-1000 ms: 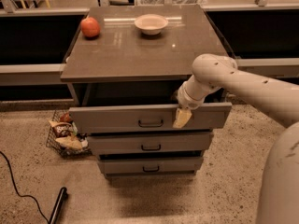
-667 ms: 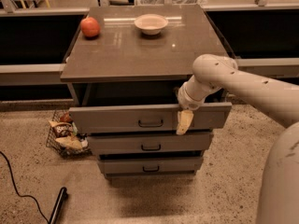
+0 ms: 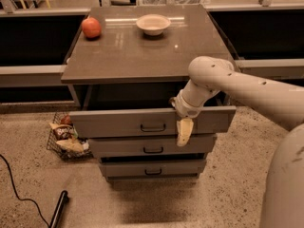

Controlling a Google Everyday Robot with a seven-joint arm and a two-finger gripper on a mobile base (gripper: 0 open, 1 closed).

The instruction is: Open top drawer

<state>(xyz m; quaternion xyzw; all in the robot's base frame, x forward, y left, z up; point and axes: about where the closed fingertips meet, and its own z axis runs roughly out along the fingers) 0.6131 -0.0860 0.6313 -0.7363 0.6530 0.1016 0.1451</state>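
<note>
The top drawer (image 3: pixel 109 123) is the widest grey drawer of the cabinet. It stands pulled out a little, with a dark gap showing behind its front panel under the cabinet top. Its small dark pull handle (image 3: pixel 153 127) is at the centre of the panel. My gripper (image 3: pixel 184 131) hangs down over the front of this panel, just right of the handle, its tip reaching the panel's lower edge. My arm (image 3: pixel 223 82) comes in from the right over the drawer's top edge.
Below are the middle drawer (image 3: pixel 123 147) and bottom drawer (image 3: pixel 123 169), both shut. A red apple (image 3: pixel 91 27) and a white bowl (image 3: pixel 153 24) sit on the cabinet top. A wire basket (image 3: pixel 66 139) of snack bags, a black cable (image 3: pixel 16 189) and a dark rod (image 3: pixel 59 209) lie on the floor at left.
My gripper has dropped slightly lower in front of the top drawer's panel. The drawer stays pulled out about as far as before.
</note>
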